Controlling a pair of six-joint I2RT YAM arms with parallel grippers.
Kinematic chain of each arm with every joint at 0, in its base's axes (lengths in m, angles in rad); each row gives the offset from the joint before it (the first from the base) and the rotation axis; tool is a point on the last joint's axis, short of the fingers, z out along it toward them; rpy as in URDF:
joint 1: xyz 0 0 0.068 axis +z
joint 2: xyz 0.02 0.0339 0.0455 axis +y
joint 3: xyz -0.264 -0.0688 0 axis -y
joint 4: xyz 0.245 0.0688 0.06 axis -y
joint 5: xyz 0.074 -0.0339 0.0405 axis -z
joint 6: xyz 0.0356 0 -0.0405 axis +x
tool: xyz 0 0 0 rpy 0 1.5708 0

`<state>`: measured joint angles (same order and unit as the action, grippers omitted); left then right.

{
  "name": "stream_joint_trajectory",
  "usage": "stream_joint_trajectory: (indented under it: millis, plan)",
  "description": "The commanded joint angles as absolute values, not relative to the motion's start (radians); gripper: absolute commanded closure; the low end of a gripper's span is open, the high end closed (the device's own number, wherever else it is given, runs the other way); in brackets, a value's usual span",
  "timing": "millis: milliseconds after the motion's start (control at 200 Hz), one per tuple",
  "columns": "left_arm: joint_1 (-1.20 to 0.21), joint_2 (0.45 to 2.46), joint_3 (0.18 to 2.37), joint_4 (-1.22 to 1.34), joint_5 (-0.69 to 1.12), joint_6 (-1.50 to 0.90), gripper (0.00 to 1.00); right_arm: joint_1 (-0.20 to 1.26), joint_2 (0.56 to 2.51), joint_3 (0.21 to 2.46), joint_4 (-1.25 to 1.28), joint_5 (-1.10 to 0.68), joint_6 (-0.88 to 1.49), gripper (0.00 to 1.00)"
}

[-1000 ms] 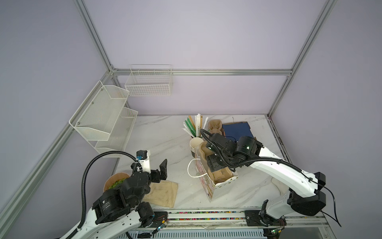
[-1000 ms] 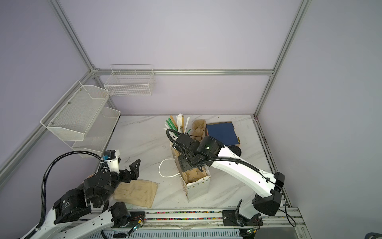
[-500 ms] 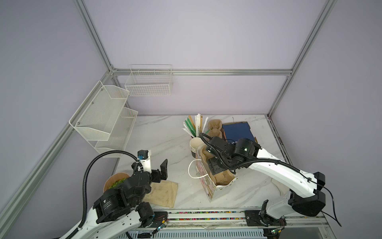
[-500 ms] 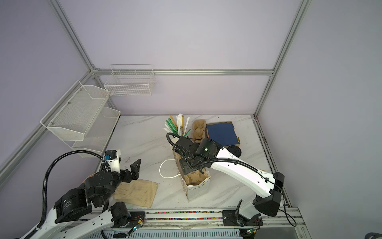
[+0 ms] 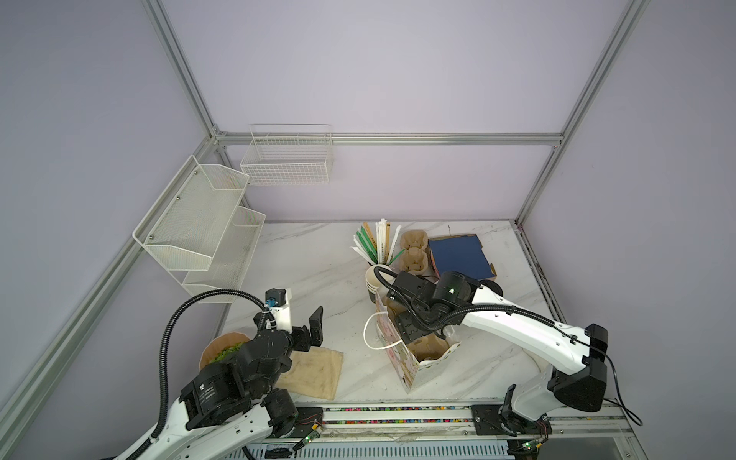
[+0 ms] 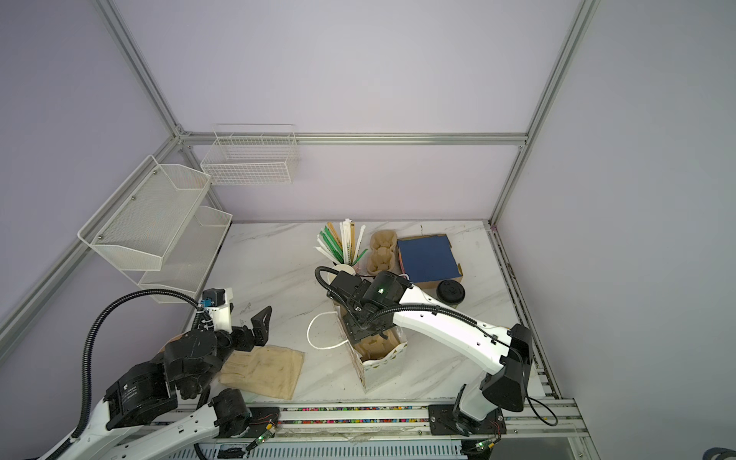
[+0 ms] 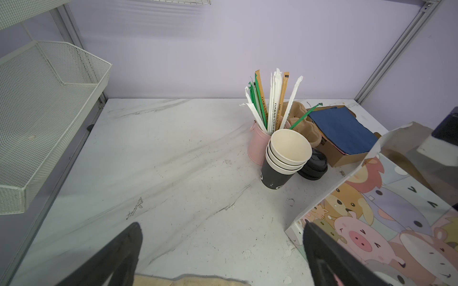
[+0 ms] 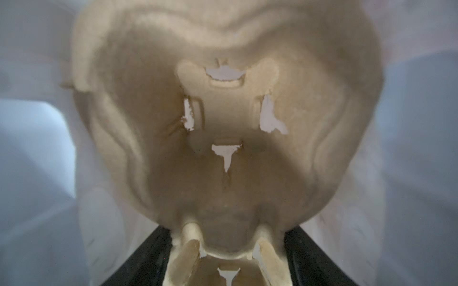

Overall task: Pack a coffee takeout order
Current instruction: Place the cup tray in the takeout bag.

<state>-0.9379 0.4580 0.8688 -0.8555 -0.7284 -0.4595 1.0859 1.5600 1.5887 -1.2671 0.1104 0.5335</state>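
Note:
A brown pulp carrier point(image 8: 228, 123) sits inside the open cartoon-printed paper bag point(image 5: 410, 372) near the table's front, also seen as the carrier point(image 6: 378, 346) in the bag point(image 6: 378, 374). My right gripper point(image 8: 229, 235) reaches down into the bag point(image 7: 371, 237) and is part open around the carrier's middle, one black finger on each side. It shows in both top views point(image 5: 410, 330) point(image 6: 360, 330). Dark paper cups point(image 7: 285, 158) stand stacked and lidless, with black lids point(image 7: 313, 166) beside them. Navy napkins point(image 5: 458, 257) lie in a cardboard box. My left gripper point(image 7: 220, 230) hovers open and empty, left of the bag.
A beige cloth point(image 5: 314, 372) lies under my left gripper point(image 5: 312, 332), beside a bowl of green bits point(image 5: 223, 352). Wrapped straws in a pink holder point(image 7: 257, 146) and spare carriers point(image 5: 414, 251) stand at the back. White wire shelves point(image 5: 199, 223) line the left wall.
My right arm has moved down, taking the carrier a little deeper into the bag. The left arm has not moved.

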Motion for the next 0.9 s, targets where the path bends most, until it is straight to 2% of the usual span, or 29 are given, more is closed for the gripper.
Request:
stream_joint_trajectory:
  millis: [0,475,895]
  plan:
    - [-0.934,0.457,0.896,-0.853,-0.73,-0.443,0.0,1.093,1.562,1.562,-1.245,0.092,0.534,0.26]
    - [-0.934,0.462,0.896,-0.851,-0.727,-0.44,0.0,1.091,1.568,1.389,-1.146,0.073,0.512,0.25]
    - [-0.934,0.471,0.896,-0.851,-0.723,-0.437,0.0,1.091,1.589,1.448,-1.152,0.096,0.505,0.13]
